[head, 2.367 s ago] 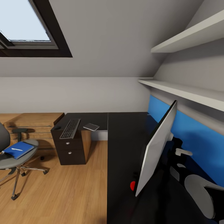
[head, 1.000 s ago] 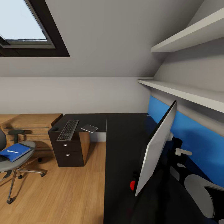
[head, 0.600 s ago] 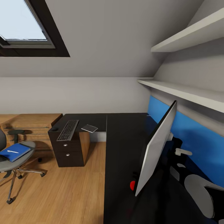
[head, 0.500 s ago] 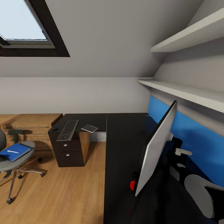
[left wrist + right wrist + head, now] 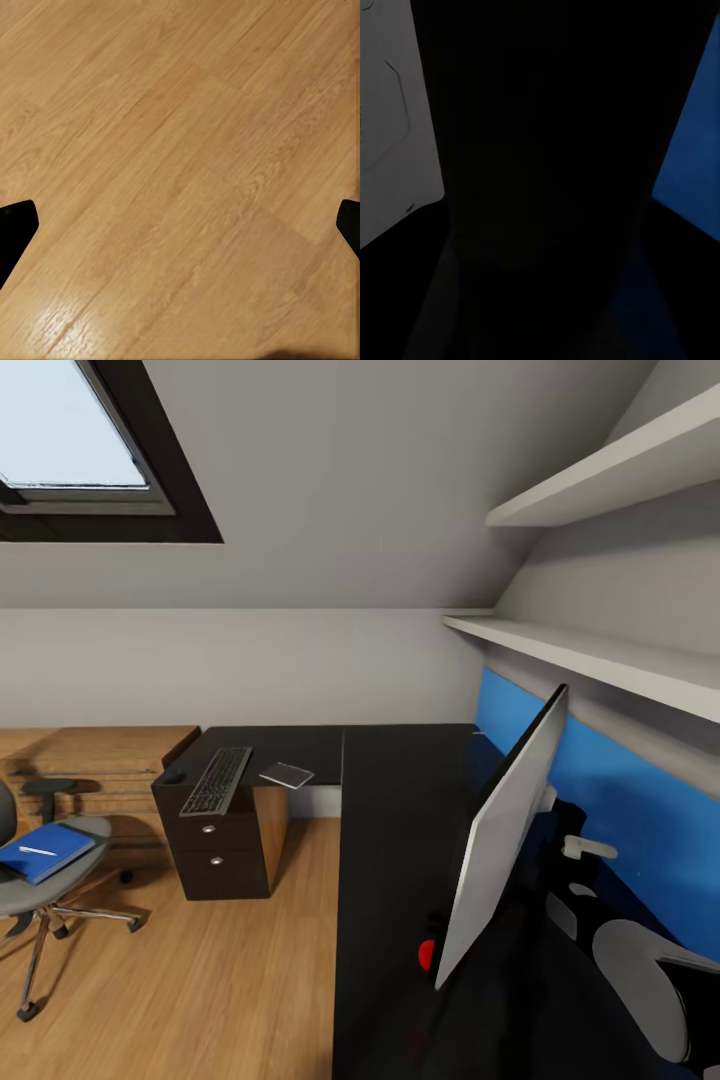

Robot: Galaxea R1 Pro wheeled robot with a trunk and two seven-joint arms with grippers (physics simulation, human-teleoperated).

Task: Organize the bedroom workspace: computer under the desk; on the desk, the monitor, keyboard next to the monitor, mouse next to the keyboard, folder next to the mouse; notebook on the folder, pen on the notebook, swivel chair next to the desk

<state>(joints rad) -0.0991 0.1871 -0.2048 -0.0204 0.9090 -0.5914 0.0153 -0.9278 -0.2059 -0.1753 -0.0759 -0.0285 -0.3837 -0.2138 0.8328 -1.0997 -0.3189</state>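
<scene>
The left hand point(image 5: 180, 229) hangs over the bare wooden floor point(image 5: 187, 127); its two black fingers point(image 5: 13, 229) are far apart and hold nothing.

The right hand point(image 5: 572, 838) is low behind the monitor point(image 5: 505, 840), close to its white back, and the grey right arm point(image 5: 640, 960) comes after it; the right wrist view is almost all dark, so I cannot tell if this hand is apart or together; the white back point(image 5: 394, 127) is on one side of it and the blue wall panel point(image 5: 694, 150) on the other.

The monitor is over the black table point(image 5: 400, 800), tilted, with a red dot point(image 5: 427, 956) at its lower corner.

Well away from the right hand, on the far wing of the table above the drawers point(image 5: 222, 850), lies the keyboard point(image 5: 215, 780); the mouse point(image 5: 173, 776) is just beside it on one side, the notebook point(image 5: 287, 774) near it on the other.

Further still, on the floor, stands the chair point(image 5: 45, 880); the blue folder point(image 5: 42, 852) lies on its seat, and the white pen point(image 5: 38, 851) on the folder.
</scene>
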